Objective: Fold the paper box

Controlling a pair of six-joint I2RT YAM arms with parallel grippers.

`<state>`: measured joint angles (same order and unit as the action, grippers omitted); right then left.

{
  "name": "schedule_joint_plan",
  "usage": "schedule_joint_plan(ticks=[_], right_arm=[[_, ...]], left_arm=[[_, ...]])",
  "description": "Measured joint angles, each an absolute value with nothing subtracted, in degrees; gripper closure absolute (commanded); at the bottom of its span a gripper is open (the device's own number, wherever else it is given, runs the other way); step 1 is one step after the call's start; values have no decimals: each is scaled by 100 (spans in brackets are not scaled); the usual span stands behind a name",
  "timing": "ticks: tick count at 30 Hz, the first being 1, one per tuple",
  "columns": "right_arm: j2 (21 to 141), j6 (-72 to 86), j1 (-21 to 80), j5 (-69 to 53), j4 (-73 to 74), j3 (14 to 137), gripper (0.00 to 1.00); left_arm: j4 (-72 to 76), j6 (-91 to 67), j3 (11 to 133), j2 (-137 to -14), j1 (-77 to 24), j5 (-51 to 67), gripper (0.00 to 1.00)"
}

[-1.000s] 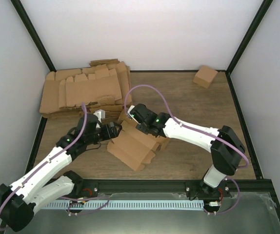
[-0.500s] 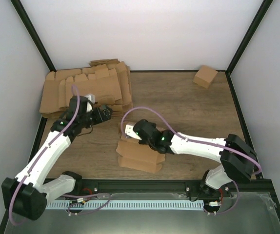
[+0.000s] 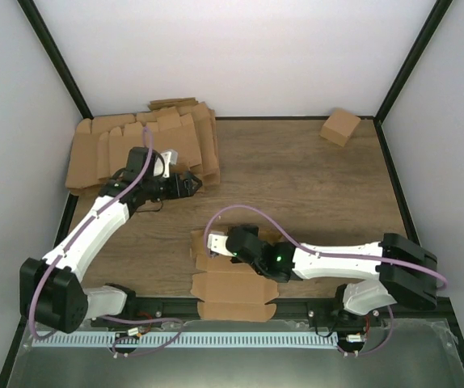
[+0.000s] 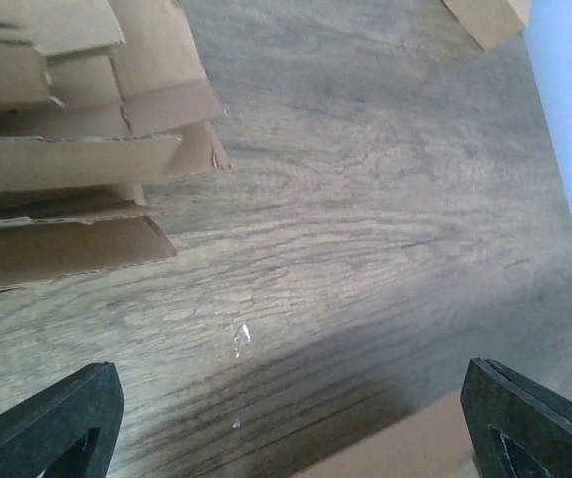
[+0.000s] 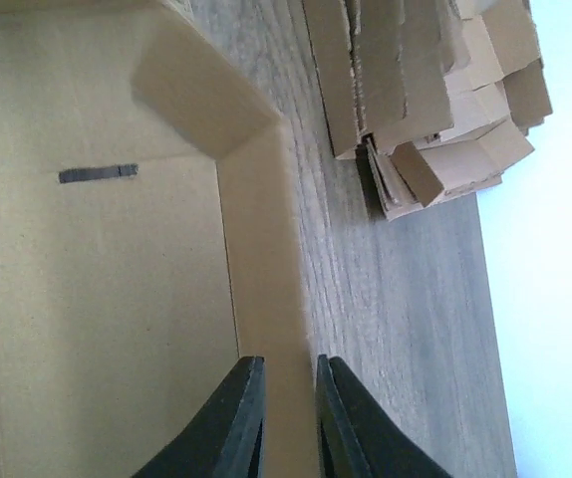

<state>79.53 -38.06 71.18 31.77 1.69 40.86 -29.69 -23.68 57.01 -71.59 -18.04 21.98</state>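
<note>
Presently the left gripper stands wide above the desk. The right gripper, narrow, straddles a flap of the paper box; grip unconfirmed.

In the top view the right arm lies over the far edge of the paper box, hiding where the right hand meets it. From the right wrist, the box runs off three picture edges. Whether the fingers pinch its side flap or merely straddle it cannot be told.
</note>
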Motion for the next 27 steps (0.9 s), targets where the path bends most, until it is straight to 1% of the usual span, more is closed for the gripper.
schedule_joint_plan(ticks=[1, 3, 5, 7, 8, 9, 11, 12, 15, 18, 22, 27], right_arm=[[7902, -3739, 7118, 3173, 161, 4086, 73], [7778, -3583, 7120, 3135, 161, 4084, 54], [7616, -3376, 7118, 3072, 165, 4084, 39], [7387, -3168, 7116, 2965, 185, 4086, 33], [7260, -3026, 7098, 2867, 233, 4110, 27], [7133, -2842, 7061, 2768, 316, 4154, 21], [6847, -2408, 6973, 2558, 489, 4307, 2], [6718, -2176, 6919, 2484, 554, 4394, 0], [6359, -1343, 6696, 2410, 777, 4650, 0], [6149, -305, 6265, 2176, 1131, 4930, 0], [6088, 893, 5422, 1507, 1715, 5201, 0], [6055, 1907, 4748, 598, 2405, 5151, 1]], left_arm=[[-2932, -2327, 5701, -7253, -1804, 2292, 4], [-2902, -2259, 5701, -7408, -1804, 2412, 5], [-2895, -2193, 5701, -7550, -1817, 2488, 5], [-2897, -2117, 5701, -7625, -1828, 2515, 5], [-2899, -2073, 5701, -7636, -1833, 2515, 5], [-2904, -2032, 5701, -7640, -1837, 2515, 5], [-2956, -1922, 5749, -7644, -1837, 2508, 5], [-2989, -1874, 5800, -7655, -1841, 2497, 5], [-3072, -1667, 6077, -7719, -1863, 2447, 5], [-3061, -1420, 6265, -7762, -1999, 2344, 4], [-2963, -882, 6296, -7765, -2569, 1861, 3], [-2908, 331, 6335, -7843, -3245, 1732, 8]])
